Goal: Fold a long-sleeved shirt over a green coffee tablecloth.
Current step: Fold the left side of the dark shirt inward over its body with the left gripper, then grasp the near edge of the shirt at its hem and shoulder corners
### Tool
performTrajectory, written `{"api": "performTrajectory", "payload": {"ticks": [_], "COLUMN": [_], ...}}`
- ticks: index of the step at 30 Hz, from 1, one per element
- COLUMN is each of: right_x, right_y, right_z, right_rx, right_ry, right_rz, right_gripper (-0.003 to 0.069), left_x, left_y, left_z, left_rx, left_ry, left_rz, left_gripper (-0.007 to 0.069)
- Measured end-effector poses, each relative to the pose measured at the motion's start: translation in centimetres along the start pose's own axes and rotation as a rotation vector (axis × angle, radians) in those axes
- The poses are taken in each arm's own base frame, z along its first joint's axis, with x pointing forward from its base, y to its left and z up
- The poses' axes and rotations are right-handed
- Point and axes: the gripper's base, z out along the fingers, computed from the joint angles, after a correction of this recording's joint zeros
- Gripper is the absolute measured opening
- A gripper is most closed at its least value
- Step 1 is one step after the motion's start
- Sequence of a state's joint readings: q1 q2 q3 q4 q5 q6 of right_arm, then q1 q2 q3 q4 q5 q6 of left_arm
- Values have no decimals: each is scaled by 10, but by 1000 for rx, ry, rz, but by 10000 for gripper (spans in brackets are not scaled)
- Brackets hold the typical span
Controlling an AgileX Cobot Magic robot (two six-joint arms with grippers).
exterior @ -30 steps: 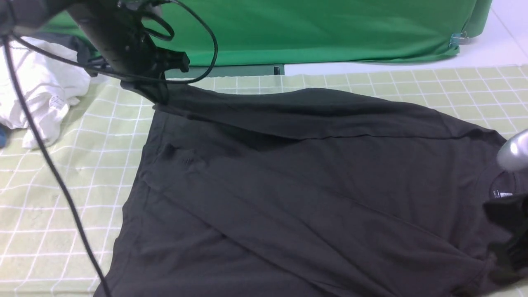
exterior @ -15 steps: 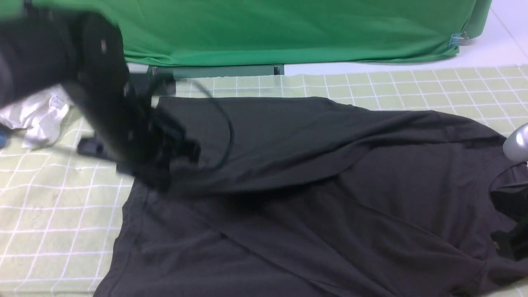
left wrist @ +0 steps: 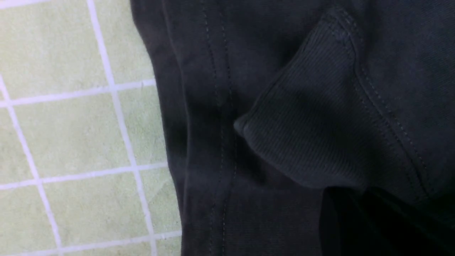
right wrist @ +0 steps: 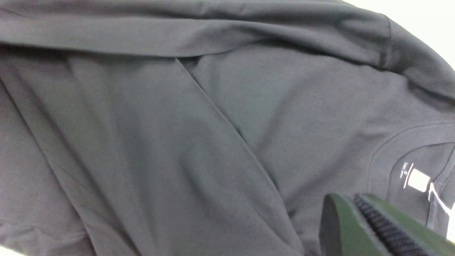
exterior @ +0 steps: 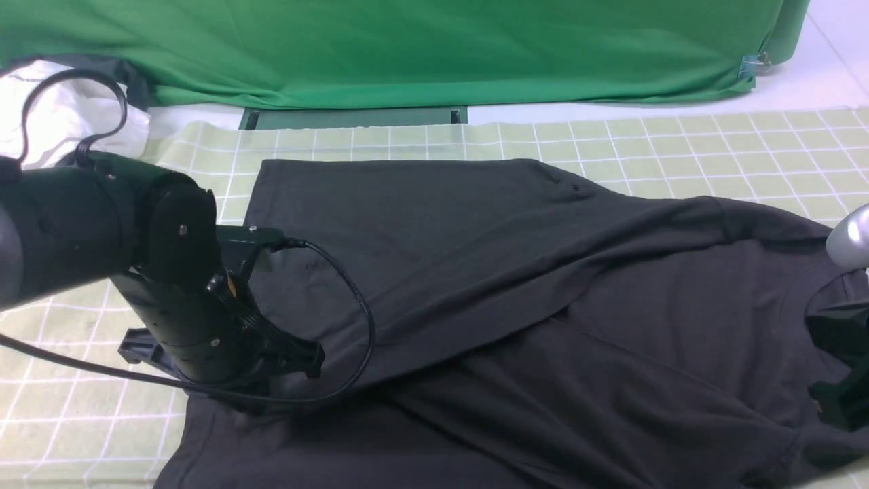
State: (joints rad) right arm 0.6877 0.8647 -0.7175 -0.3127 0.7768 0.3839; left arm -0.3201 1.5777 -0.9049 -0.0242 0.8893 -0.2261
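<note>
The long-sleeved shirt (exterior: 516,285) — black, creased, its far side folded over toward me — lies across the green coffee tablecloth (exterior: 679,146), collar (right wrist: 408,142) toward its right edge. My left hand (exterior: 248,406) is down at the hem beside a ribbed cuff (left wrist: 305,135); I cannot tell its grip. My right hand (right wrist: 359,227) — fingers narrow, close together.

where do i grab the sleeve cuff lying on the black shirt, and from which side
Pinch the ribbed cuff at its free pointed corner, which looks slightly raised off the long-sleeved shirt and casts a shadow. Come from the tablecloth side, since that corner points toward the shirt's stitched edge there.
</note>
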Motion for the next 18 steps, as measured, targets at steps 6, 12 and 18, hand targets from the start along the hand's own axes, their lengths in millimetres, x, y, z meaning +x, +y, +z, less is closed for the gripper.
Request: {"api": "performTrajectory", "payload": {"ticks": [6, 12, 18], "right_x": [0, 1, 2], "right_y": [0, 1, 2], "right_z": [0, 0, 0], "right_rx": [-5, -7, -16], "right_ry": [2, 11, 20], "right_rz": [5, 9, 20], "right_gripper": [67, 69, 71], "left_x": [5, 29, 72], "left_y": [2, 10, 24], "left_z": [0, 4, 5], "left_rx": [-21, -52, -84], "left_ry": [58, 100, 71], "left_rz": [6, -2, -50], "left_gripper": [169, 327, 348]}}
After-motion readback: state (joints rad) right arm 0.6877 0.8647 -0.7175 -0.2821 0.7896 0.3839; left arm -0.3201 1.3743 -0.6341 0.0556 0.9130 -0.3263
